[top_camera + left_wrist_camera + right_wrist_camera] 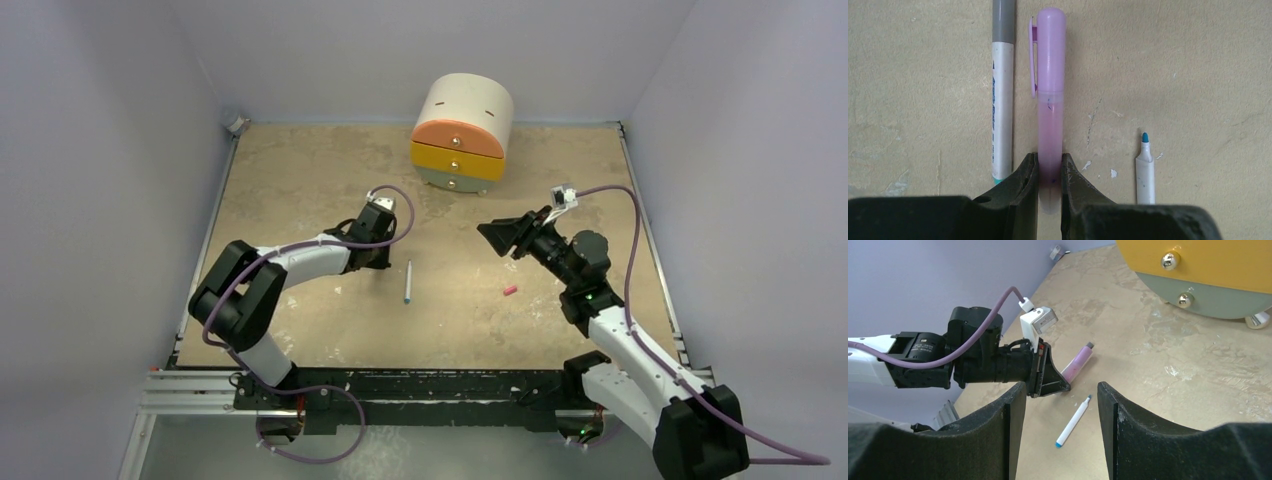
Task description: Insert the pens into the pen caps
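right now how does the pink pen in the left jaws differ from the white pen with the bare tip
The pink pen is thick and translucent pink; the white pen is slim and white. The pink pen wears a lilac cap; the white pen's teal tip is bare. The left gripper clamps the pink pen's end in its jaws; the white pen lies free on the table. Both point the same way.

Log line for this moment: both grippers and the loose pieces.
left gripper: shut on capped translucent pink pen | right gripper: open, empty | white teal-tipped pen: uncapped, lying on table | small pink cap: loose on table
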`<state>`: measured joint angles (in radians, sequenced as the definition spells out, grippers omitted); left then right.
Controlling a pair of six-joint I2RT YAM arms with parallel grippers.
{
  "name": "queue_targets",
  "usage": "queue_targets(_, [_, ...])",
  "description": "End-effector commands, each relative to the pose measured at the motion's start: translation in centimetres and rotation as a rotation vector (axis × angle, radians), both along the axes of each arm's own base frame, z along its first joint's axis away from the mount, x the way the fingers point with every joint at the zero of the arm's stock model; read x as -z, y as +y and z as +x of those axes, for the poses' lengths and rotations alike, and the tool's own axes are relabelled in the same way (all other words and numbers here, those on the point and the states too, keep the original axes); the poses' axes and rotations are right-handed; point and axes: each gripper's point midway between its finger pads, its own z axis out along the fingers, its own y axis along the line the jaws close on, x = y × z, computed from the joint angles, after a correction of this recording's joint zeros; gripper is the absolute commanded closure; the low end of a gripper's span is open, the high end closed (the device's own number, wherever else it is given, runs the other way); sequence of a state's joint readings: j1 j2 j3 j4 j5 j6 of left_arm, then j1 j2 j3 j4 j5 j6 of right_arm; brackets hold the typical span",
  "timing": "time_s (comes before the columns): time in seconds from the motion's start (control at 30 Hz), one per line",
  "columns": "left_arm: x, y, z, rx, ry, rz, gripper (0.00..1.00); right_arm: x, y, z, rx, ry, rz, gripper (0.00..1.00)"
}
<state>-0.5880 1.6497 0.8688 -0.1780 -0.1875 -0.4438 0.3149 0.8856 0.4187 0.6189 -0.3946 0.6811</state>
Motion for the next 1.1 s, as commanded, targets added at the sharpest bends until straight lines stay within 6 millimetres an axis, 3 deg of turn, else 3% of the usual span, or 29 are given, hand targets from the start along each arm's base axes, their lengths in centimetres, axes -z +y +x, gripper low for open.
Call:
queue_targets(0.0, [0.4, 0.5, 0.5, 0.014, 0.007, 0.051, 1.0, -0.5, 0.4, -0.2, -0.036, -0.032, -0.017, 0.44])
queue_targets(0.13, [1.1, 0.9, -0.1, 0.018, 0.035, 0.069, 0.98, 0.4, 0.2, -0.3, -0.032, -0.016, -0.038, 0.44])
queue_targets(0.2, [1.2, 1.0, -0.2, 0.012, 0.039, 0.076, 0.89, 0.7, 0.2, -0.1, -0.026, -0.016, -0.052, 0.44])
queue_targets(0.43, [0.4, 0.8, 0.0, 0.009, 0.031, 0.067, 0.72, 2.3, 0.5, 0.8, -0.037, 0.039, -0.098, 0.46])
queue_targets(0.63, [-2.1, 0.5, 0.7, -0.003, -0.017, 0.057, 0.66, 3.2, 0.3, 0.8, -0.029, 0.066, -0.114, 0.47])
queue_targets(0.93, [-8.8, -1.0, 1.6, -0.034, -0.168, -0.038, 0.65, 3.9, 0.2, 1.1, -0.024, 0.077, -0.132, 0.47])
queue_targets(1.07, [-8.6, -2.5, 1.1, -0.008, -0.159, -0.036, 0.64, 3.9, 0.1, 1.3, -0.012, 0.075, -0.133, 0.49])
